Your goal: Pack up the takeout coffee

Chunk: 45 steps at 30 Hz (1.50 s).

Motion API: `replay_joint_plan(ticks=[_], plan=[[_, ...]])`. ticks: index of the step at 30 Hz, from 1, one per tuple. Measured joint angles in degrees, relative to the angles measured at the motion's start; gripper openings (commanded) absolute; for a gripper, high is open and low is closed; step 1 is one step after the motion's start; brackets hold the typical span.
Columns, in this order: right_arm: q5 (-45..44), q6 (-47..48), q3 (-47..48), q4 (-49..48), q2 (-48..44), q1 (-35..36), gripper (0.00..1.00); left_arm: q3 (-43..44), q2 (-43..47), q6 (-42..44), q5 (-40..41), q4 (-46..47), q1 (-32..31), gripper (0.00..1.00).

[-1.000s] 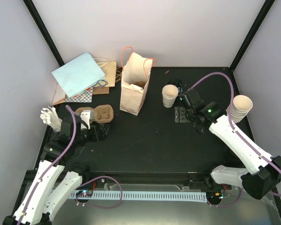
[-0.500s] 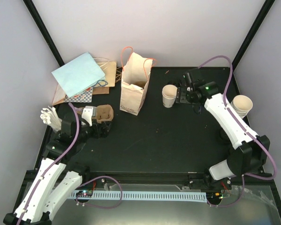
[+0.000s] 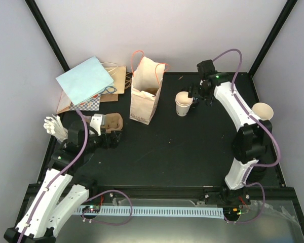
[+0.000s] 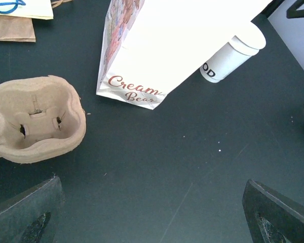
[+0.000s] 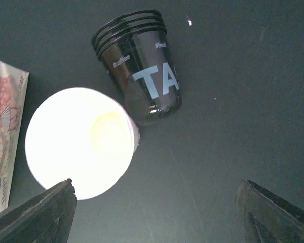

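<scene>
Two nested cream-white paper cups stand open, without a lid, right of the printed paper bag [image 3: 144, 93]. In the right wrist view I look down into the cups [image 5: 78, 142]; a stack of black plastic cups [image 5: 139, 66] lies on its side touching them. My right gripper [image 3: 197, 96] hovers just right of the cups, open and empty [image 5: 157, 215]. My left gripper [image 3: 110, 137] is open and empty [image 4: 152, 217], just in front of the brown pulp tray [image 3: 110, 123]. The left wrist view shows the tray [image 4: 35, 119], bag [image 4: 157, 45] and cups [image 4: 230, 53].
A stack of spare cream cups [image 3: 262, 113] stands at the right edge. Flat paper bags, one light blue [image 3: 86, 81], lie at the back left. White plastic cutlery [image 3: 54, 126] lies by the left wall. Black frame posts rise at the back corners.
My right arm has swung from the table's middle right towards the back and now hovers by the white and black cups. The left gripper has barely moved.
</scene>
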<state>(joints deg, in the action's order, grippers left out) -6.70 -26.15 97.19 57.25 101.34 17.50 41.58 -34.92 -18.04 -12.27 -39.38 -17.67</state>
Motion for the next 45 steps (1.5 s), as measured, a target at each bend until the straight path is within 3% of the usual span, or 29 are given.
replay_joint_plan(ticks=[10, 28, 45], plan=[[4.90, 1.81, 9.16, -1.16, 10.27, -6.29, 0.87, -0.17, 0.00, 0.00, 0.00, 0.00, 0.00, 0.99], [11.72, 8.22, 27.65, -1.68, 32.76, -9.46, 0.90, -0.17, -2.29, 0.02, 0.02, -0.09, 0.00, 0.99], [19.15, 11.30, 29.44, -2.23, 36.24, -9.33, 0.95, -0.17, -2.78, 0.07, 0.04, -0.11, 0.00, 0.99]])
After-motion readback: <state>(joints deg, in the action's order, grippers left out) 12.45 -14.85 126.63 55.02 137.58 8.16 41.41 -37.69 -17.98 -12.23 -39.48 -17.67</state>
